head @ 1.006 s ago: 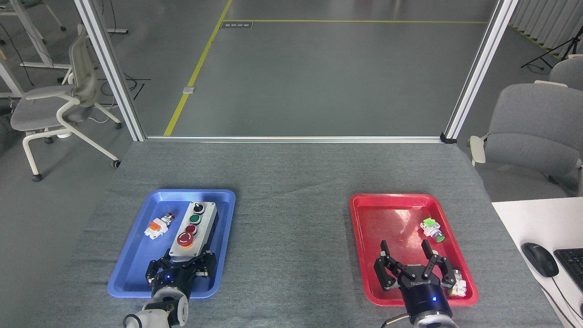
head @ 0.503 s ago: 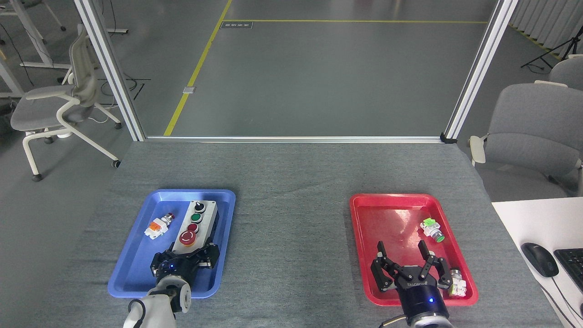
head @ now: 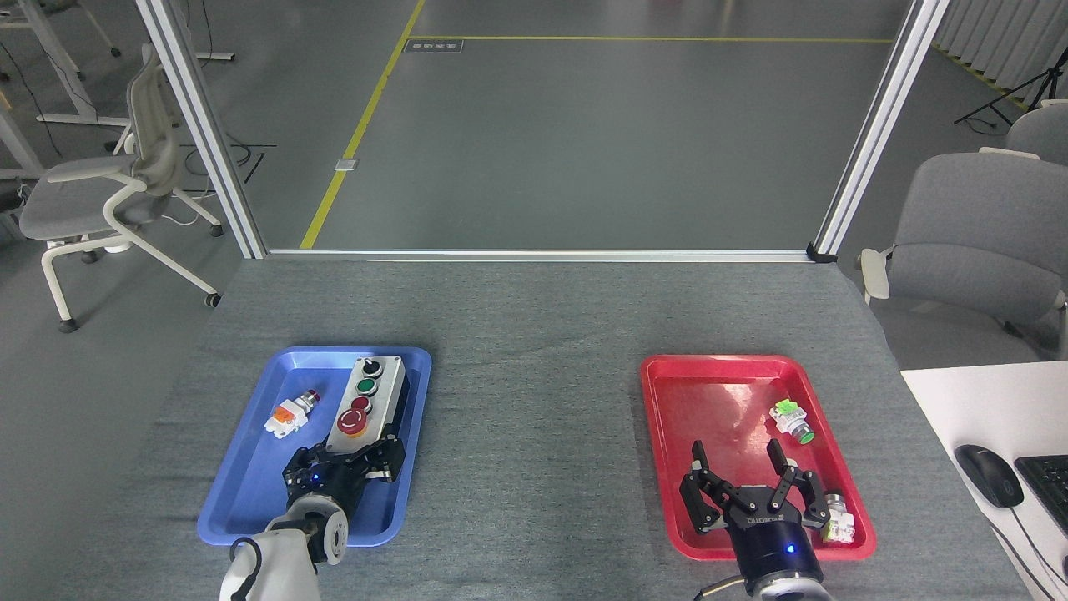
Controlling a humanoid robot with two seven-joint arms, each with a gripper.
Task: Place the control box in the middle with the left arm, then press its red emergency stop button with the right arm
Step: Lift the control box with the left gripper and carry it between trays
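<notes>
The control box [head: 367, 403] is a grey oblong with a black knob, a green button, a small red button and a big red emergency stop button [head: 352, 419] at its near end. It is over the right half of the blue tray [head: 250, 492]. My left gripper [head: 350, 457] is shut on the box's near end. My right gripper [head: 743, 463] hovers over the near part of the red tray [head: 709, 392], fingers spread open and holding nothing.
A small orange-and-white switch part [head: 288, 415] lies in the blue tray. A green-capped part [head: 792, 421] and a white part [head: 837, 518] lie in the red tray. Grey cloth [head: 534, 401] covers the table between trays. A white desk with mouse [head: 989, 474] stands right.
My left gripper has moved the control box away from me and slightly rightward over the blue tray. The right gripper stayed almost still.
</notes>
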